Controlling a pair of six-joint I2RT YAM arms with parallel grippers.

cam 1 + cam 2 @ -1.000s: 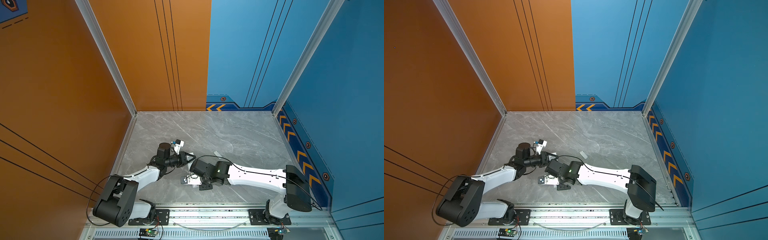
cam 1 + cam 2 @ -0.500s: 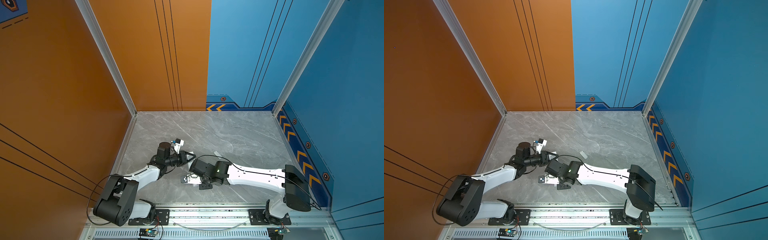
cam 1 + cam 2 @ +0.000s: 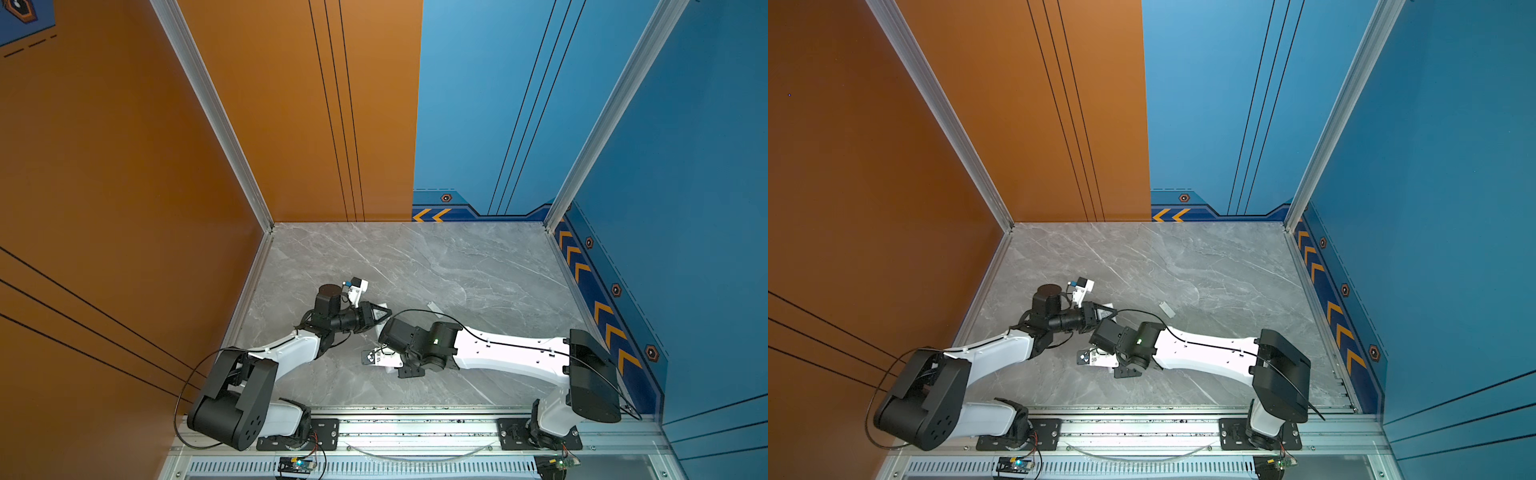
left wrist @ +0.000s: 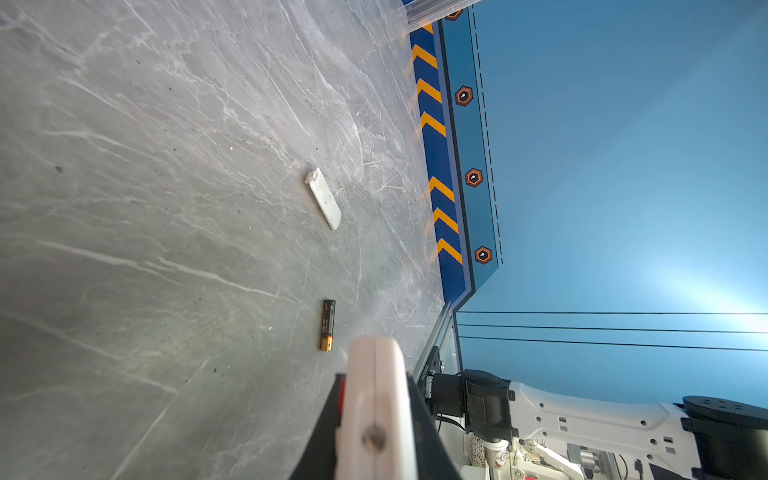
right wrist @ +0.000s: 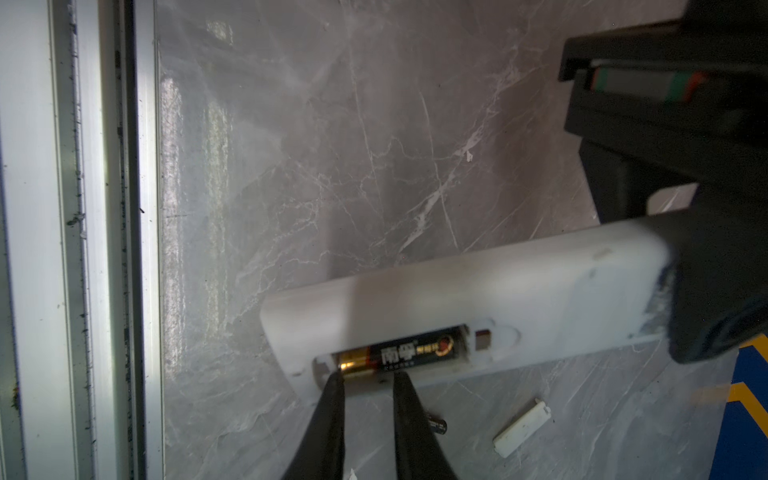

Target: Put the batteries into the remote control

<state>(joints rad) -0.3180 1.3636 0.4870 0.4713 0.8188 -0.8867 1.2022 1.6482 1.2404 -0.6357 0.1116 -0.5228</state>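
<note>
The remote control [image 5: 457, 291] is held flat with its back showing. Its compartment is uncovered and one battery [image 5: 407, 352] sits inside. The left gripper [image 3: 376, 318] is clamped on one end of it. The right gripper [image 5: 365, 382] is at the compartment rim, jaws slightly apart and holding nothing. The second battery [image 4: 327, 325] lies on the table [image 4: 145, 208], near the loose battery cover [image 4: 323, 198]. I'd call it half done, with one battery left to load.
</note>
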